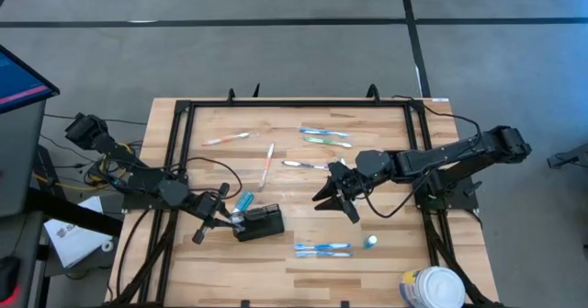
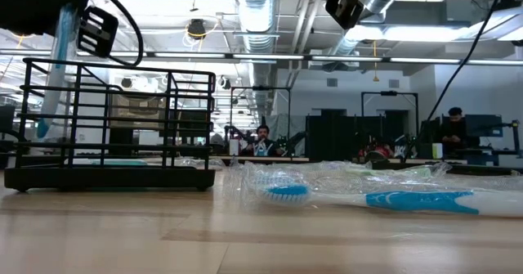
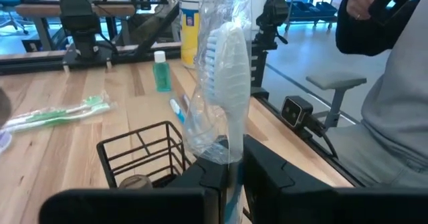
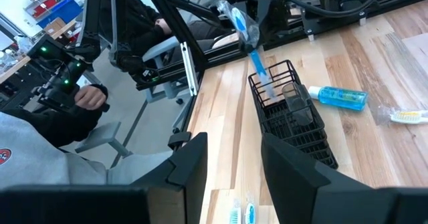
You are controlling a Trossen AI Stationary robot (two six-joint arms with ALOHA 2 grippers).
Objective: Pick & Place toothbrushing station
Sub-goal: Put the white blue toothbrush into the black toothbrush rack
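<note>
The toothbrushing station (image 1: pixel 262 223), a black wire holder (image 4: pixel 294 124), stands on the wooden table near its front left. My left gripper (image 1: pixel 230 218) is at the station's left end, shut on a blue-handled toothbrush in a clear wrapper (image 3: pixel 224 70). The brush stands almost upright with its head up, and its lower end (image 2: pixel 42 127) reaches down inside the station's end compartment. My right gripper (image 1: pixel 333 200) hangs open above the table to the right of the station, with nothing between its fingers (image 4: pixel 190 164). My left gripper pinches the toothbrush's handle (image 3: pixel 231 158) between its two fingers, together with the clear wrapper around it. The fingers come in nearly level from the table's left and lie across the handle. The brush stands head up, its lower part inside the station; whether it touches the base, I cannot tell.
A blue bottle (image 4: pixel 341 97) lies just behind the station. Several wrapped toothbrushes lie about the table (image 1: pixel 322 138) (image 1: pixel 322 249) (image 2: pixel 368 196). A small green bottle (image 1: pixel 370 242) and a white tub (image 1: pixel 432 288) are at the front right. A person (image 3: pixel 394 103) sits beyond the table's near edge.
</note>
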